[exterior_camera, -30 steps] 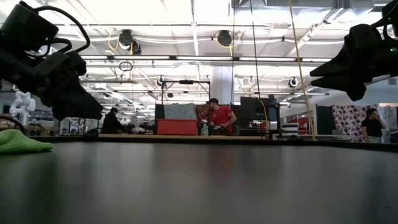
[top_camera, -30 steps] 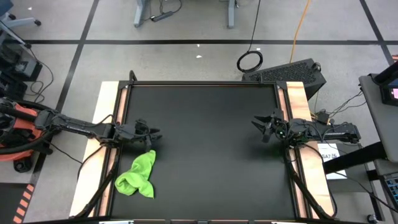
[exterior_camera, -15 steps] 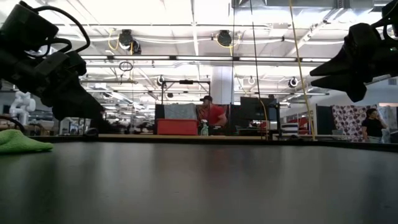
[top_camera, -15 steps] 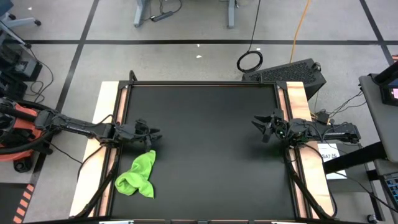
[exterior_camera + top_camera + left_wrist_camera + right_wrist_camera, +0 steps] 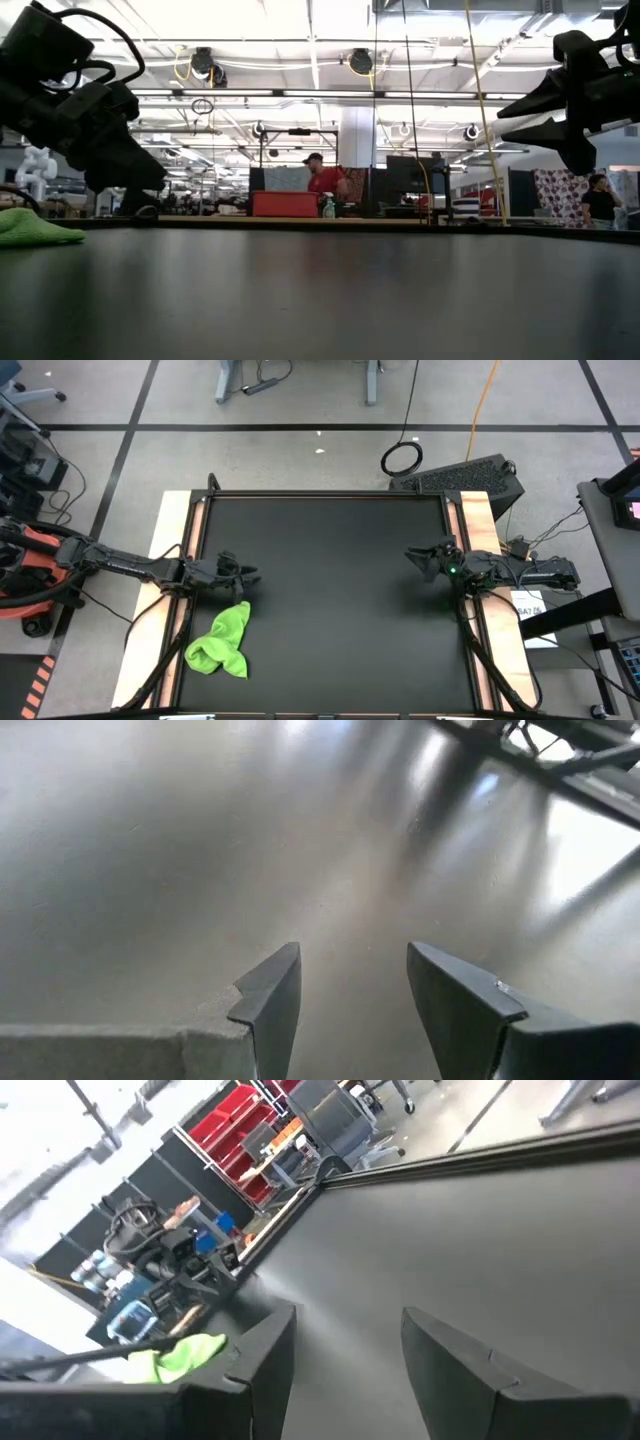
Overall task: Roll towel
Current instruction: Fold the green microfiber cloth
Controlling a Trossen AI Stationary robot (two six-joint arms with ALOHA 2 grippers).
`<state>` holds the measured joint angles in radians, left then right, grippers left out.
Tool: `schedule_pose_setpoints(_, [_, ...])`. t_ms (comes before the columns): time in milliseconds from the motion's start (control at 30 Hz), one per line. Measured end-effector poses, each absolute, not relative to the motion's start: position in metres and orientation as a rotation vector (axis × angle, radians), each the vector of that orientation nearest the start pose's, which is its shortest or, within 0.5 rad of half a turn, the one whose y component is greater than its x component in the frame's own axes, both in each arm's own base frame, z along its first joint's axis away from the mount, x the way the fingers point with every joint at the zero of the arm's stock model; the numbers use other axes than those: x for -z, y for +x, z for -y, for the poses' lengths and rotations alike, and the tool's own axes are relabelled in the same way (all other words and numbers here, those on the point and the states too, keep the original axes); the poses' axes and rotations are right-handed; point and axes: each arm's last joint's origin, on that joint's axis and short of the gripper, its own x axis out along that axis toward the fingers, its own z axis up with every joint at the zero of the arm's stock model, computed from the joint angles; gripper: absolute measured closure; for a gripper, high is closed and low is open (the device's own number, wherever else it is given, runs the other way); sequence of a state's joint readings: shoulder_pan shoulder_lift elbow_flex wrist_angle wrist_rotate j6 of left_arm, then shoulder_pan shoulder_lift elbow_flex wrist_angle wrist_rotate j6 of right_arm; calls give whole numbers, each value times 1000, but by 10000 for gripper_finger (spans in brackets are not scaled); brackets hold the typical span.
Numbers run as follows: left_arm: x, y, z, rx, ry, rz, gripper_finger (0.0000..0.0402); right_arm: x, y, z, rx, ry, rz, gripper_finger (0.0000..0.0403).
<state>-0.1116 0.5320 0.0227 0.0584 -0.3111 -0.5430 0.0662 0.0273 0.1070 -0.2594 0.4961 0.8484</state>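
On the black table (image 5: 330, 610), the towel (image 5: 222, 641) lies crumpled near 7 o'clock, not yet flattened for rolling. Left gripper (image 5: 250, 574), just beside it at 9 o'clock, and right gripper (image 5: 412, 555), well apart at 3 o'clock, hover with fingers parted, empty. Low view crops most of the towel.

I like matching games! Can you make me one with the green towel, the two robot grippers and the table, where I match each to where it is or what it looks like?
Things:
1. towel
2. left gripper
3. right gripper
4. table

Descriptions:
A. black and flat, holding everything up
B. open and empty, at the table's right edge
C. bright green, crumpled near the table's left front corner
D. open and empty, just beside the towel

Pairs: 1-C, 2-D, 3-B, 4-A
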Motion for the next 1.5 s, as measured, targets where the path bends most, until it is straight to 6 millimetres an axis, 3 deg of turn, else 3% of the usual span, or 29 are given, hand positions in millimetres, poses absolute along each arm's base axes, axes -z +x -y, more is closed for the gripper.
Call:
schedule_pose_setpoints(167, [-138, 126, 5, -283, -470, -270, 212, -174, 88, 8, 472, 834, 33, 229])
schedule_pose_setpoints(367, [-154, 130, 6, -246, -654, -92, 212, -174, 88, 8, 472, 899, 48, 229])
schedule_pose_setpoints(533, [-158, 130, 6, -229, -647, -53, 212, -174, 88, 8, 472, 898, 48, 229])
schedule_pose_setpoints(733, [-167, 131, 8, -118, -796, 10, 212, -174, 88, 8, 476, 932, 59, 229])
schedule_pose_setpoints(833, [-174, 132, 11, -8, -792, 44, 212, -174, 88, 8, 475, 962, 68, 229])
schedule_pose_setpoints(1133, [-196, 135, 10, -25, -747, 98, 212, -176, 88, 8, 463, 980, 95, 229])
schedule_pose_setpoints(1500, [-275, 138, 11, 10, -444, 236, 212, -204, 89, 8, 320, 1010, 341, 229])
